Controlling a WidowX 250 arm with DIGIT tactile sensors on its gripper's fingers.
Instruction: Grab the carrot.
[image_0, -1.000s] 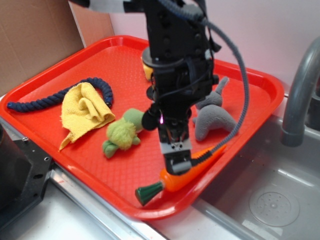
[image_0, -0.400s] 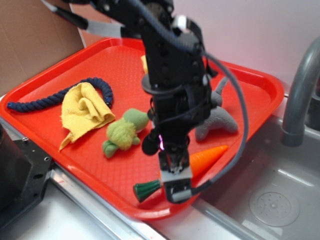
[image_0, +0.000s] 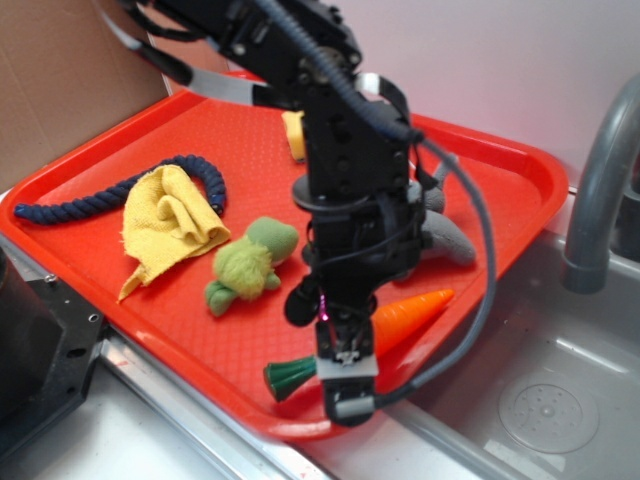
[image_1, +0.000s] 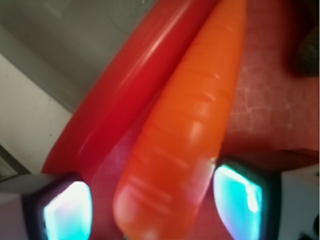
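on the red plastic tray (image_0: 90, 180), we see a yellow cloth (image_0: 170, 215), a green plush toy (image_0: 245, 265) and our black gripper (image_1: 152, 202), its fingers apart either side of the glossy orange plastic carrot (image_1: 190, 125), which lies by the tray's near rim.

The carrot (image_1: 185, 120) is glossy, ribbed orange plastic; the red tray (image_0: 150, 130) looks finely textured plastic. At its nine o'clock lie a fuzzy yellow cloth (image_0: 170, 215) and braided rope (image_0: 90, 203).
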